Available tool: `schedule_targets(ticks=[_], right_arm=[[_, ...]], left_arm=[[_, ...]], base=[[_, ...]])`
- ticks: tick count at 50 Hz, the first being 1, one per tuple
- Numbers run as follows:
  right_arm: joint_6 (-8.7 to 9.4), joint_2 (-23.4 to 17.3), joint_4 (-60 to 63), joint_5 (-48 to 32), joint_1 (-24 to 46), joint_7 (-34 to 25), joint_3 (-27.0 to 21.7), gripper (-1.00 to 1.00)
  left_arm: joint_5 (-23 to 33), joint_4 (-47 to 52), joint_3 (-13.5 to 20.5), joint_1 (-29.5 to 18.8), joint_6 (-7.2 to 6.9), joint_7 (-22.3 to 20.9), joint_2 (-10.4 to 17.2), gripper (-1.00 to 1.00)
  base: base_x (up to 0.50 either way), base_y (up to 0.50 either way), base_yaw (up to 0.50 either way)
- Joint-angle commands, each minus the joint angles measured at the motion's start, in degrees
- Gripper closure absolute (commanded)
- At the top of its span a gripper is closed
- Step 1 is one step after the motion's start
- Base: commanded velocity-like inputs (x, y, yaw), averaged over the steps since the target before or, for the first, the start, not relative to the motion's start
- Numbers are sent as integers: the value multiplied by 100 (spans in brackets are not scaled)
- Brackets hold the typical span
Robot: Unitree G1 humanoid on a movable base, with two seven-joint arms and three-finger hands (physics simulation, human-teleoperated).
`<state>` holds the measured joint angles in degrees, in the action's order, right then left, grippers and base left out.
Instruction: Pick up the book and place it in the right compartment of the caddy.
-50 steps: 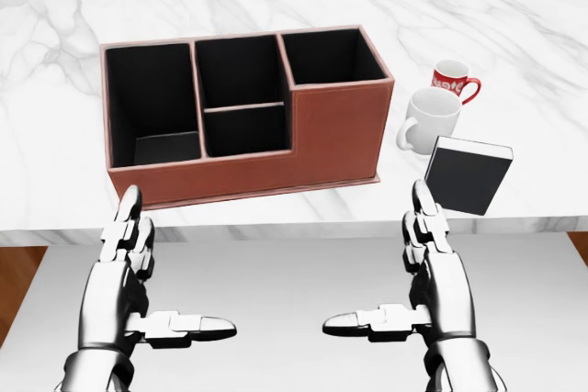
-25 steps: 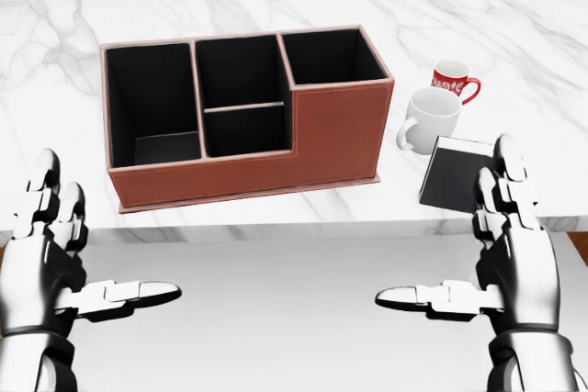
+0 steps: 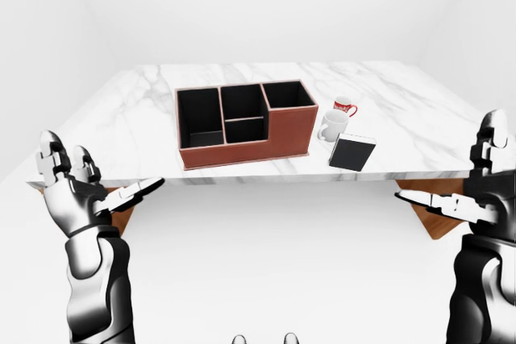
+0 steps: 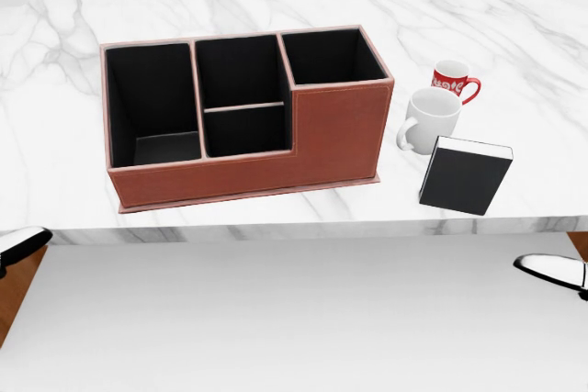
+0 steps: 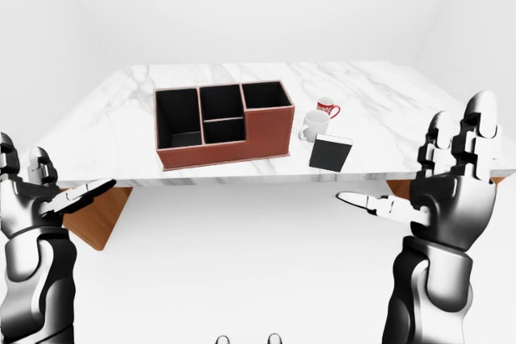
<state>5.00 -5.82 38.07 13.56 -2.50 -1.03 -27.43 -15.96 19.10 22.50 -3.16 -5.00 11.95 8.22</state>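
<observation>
left hand (image 3: 72, 195): fingers wide, empty | right hand (image 5: 451, 191): fingers spread, apparently empty | book (image 4: 464, 174): untouched

One caddy (image 4: 335, 135), one book (image 4: 462, 178), two mugs (image 4: 430, 118)

White marble table (image 4: 55, 172) bearing caddy (image 4: 340, 140), book (image 4: 462, 176), two mugs (image 4: 430, 118).

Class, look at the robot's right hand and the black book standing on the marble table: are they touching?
Apart. The right-eye view shows the open right hand raised off the table's edge, with bare marble table plainly between it and the book.
</observation>
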Motion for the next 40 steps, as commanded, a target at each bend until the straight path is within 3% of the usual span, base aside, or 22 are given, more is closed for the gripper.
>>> schedule_targets(ticks=[1,12,40], right_arm=[[0,-65,184,150,7,38,-190,-100],[0,-57,133,83,-2,-40,-149,-100],[0,-39,152,49,-22,-66,-163,-100]], left_arm=[[-149,68,139,-15,0,197,77,-100],[-19,178,170,0,0,242,54,-100],[-8,157,158,21,0,222,52,-100]], base=[[0,0,0],[7,0,0],[28,0,0]])
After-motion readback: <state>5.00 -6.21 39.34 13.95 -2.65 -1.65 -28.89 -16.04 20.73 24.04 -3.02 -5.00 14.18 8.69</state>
